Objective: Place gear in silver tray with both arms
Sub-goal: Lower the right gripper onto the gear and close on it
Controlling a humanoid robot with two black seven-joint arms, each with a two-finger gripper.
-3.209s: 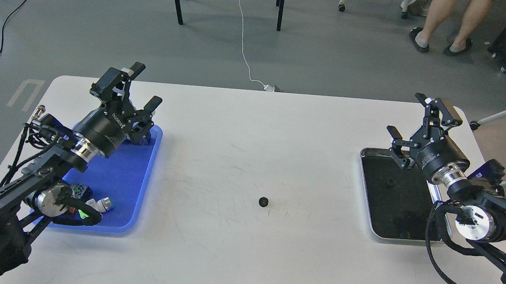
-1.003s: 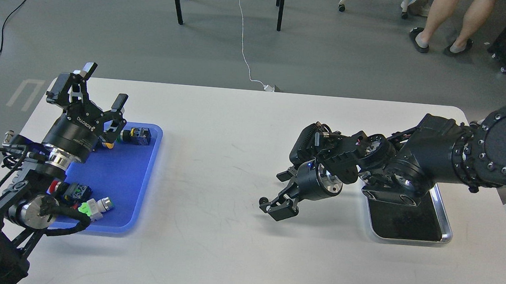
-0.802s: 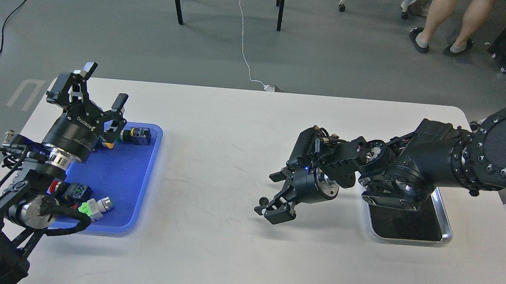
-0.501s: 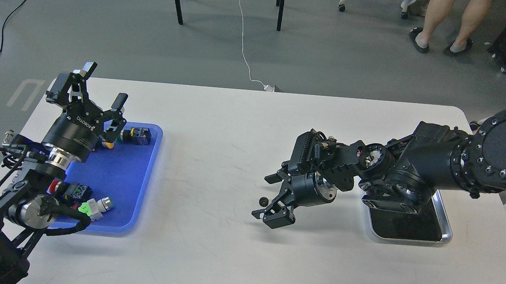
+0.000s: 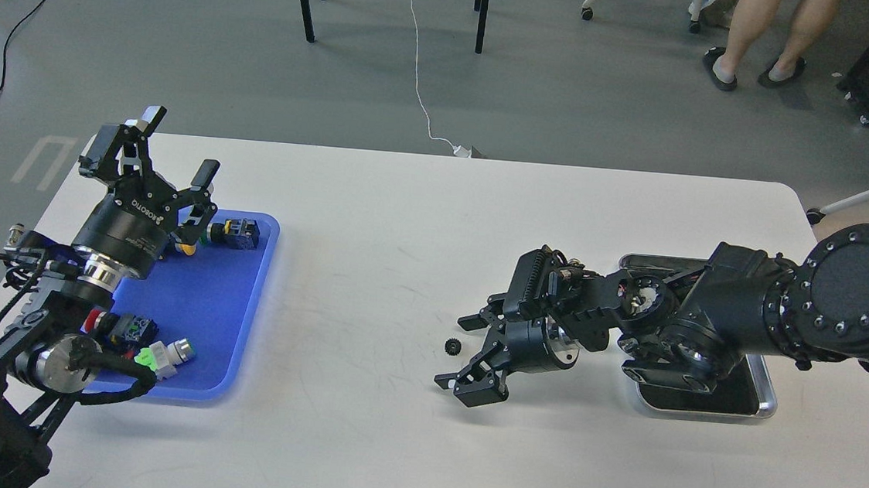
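Observation:
A small black gear [image 5: 453,345] lies flat on the white table [image 5: 405,218] near its middle. My right gripper [image 5: 465,353] is open and low over the table, with one finger behind the gear and the other in front of it; the gear lies in the gap, untouched. The silver tray [image 5: 763,386] sits at the right, mostly covered by my right arm. My left gripper [image 5: 166,153] is open and empty, raised over the far left end of the blue tray [image 5: 220,312].
The blue tray holds several push-button and switch parts: a yellow-and-black one at its far end, others [image 5: 140,333] at its near left. A person's legs [image 5: 761,37] and chair legs stand on the floor beyond the table.
My right arm swung from over the silver tray to the table's middle and lowered, its open fingers now straddling the gear. My left gripper drew back to the left. The gear has not moved.

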